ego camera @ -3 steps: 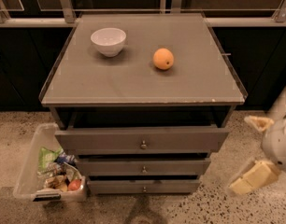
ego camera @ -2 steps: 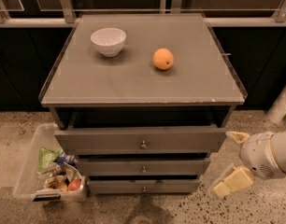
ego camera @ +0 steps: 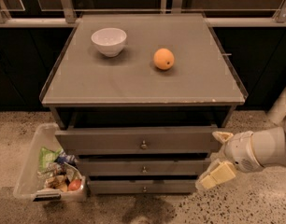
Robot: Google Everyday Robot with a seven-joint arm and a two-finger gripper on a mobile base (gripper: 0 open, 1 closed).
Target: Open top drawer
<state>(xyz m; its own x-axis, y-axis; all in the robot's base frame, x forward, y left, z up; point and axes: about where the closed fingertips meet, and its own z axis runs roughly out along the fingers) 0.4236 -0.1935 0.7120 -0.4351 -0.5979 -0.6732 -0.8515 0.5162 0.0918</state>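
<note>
The top drawer (ego camera: 110, 140) is the widest grey front under the tabletop, with a small round brass knob (ego camera: 143, 145) at its centre. Its front stands a little forward of the two narrower drawers (ego camera: 144, 167) below it. My gripper (ego camera: 217, 157) is at the right end of the drawers, to the right of the knob and apart from it. Its two cream fingers (ego camera: 217, 175) are spread, one at the top drawer's right end and one lower, and it holds nothing.
A white bowl (ego camera: 109, 41) and an orange (ego camera: 163, 59) sit on the grey tabletop (ego camera: 203, 78). A clear bin (ego camera: 33, 160) with snack packets stands on the speckled floor left of the drawers. Dark cabinets line the back.
My gripper and arm have moved left from the right edge of the view toward the drawers' right end. The drawers, bowl and orange have not moved.
</note>
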